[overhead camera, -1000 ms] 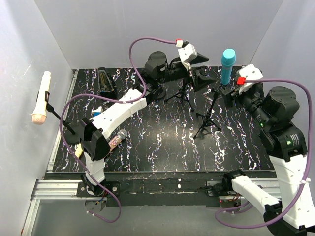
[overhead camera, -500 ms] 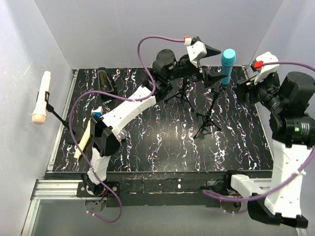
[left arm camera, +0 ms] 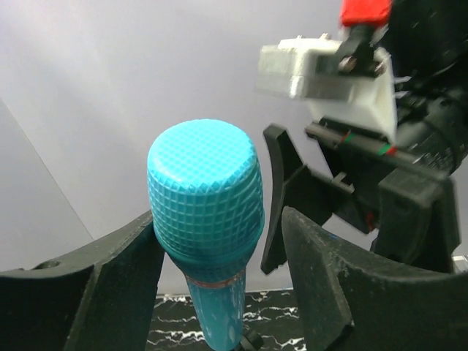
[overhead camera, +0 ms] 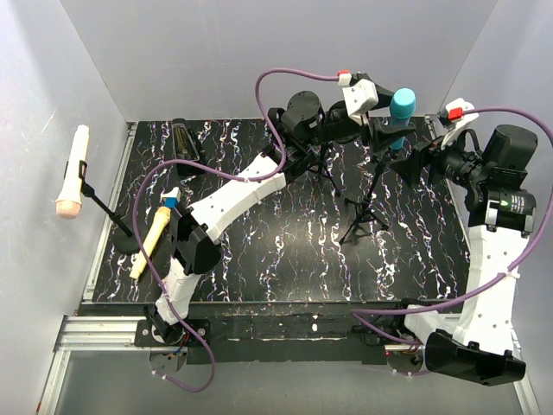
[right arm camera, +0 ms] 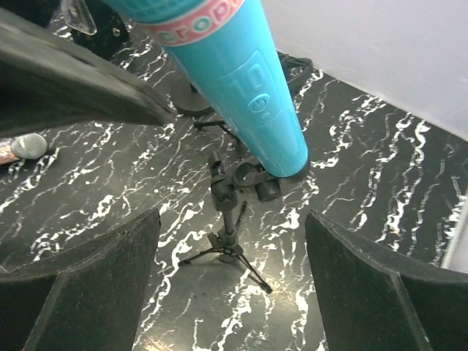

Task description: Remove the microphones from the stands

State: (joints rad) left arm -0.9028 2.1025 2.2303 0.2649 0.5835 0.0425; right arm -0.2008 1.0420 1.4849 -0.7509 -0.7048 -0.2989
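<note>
At the back of the table (overhead camera: 285,251), my left jaws are straddling the head of the teal microphone (left arm camera: 205,194) without clenching. One finger (left arm camera: 121,278) is touching it and the other is standing just apart. The microphone is sitting in the clip of its stand (right arm camera: 235,191). To its right, my right jaws are hanging released and spread wide near the handle, gripping nothing.

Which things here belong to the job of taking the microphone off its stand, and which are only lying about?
Job: blue microphone, its tripod stand, left claw, right claw.
Lying about: white microphone, yellow microphone, black box.
</note>
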